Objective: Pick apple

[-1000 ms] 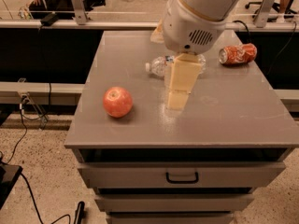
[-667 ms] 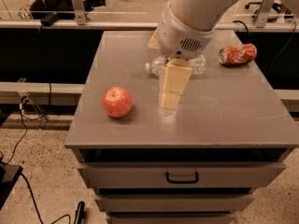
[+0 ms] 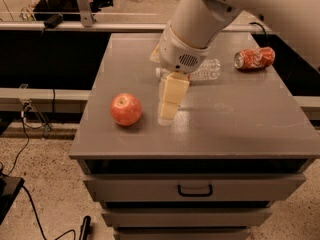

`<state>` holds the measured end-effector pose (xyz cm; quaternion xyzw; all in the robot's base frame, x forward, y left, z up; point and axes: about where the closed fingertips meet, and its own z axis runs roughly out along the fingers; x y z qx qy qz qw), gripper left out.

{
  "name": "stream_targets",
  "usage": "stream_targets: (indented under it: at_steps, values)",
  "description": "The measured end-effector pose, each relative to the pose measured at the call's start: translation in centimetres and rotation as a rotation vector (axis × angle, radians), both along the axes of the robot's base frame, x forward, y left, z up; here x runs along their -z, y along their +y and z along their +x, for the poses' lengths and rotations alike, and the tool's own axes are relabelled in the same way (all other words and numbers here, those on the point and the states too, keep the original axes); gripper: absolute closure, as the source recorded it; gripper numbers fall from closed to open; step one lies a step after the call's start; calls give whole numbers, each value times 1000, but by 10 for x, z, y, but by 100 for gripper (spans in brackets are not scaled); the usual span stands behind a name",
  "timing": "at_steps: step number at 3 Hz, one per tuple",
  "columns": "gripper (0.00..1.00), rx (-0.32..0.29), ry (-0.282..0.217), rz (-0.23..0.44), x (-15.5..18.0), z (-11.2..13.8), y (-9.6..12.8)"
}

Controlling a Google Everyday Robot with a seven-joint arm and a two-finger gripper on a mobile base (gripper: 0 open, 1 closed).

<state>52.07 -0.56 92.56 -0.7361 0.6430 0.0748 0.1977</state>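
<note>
The apple is round and red-orange with a pale patch near its stem dimple. It sits on the grey cabinet top, near the front left. My gripper hangs from the white arm just right of the apple, a short gap away, its cream fingers pointing down well above the surface. It holds nothing that I can see.
A crushed red soda can lies at the back right of the top. A clear plastic bottle lies on its side behind the gripper, partly hidden by the arm. Drawers with a handle are below the front edge. Cables run on the floor at left.
The arm and gripper have moved left, toward the apple. The apple, can and bottle have not moved.
</note>
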Motion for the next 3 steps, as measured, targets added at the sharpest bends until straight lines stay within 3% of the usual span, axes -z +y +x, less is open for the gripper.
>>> stream_targets:
  at_steps: [3]
  values:
    - [0, -24, 31, 92, 42, 28, 47]
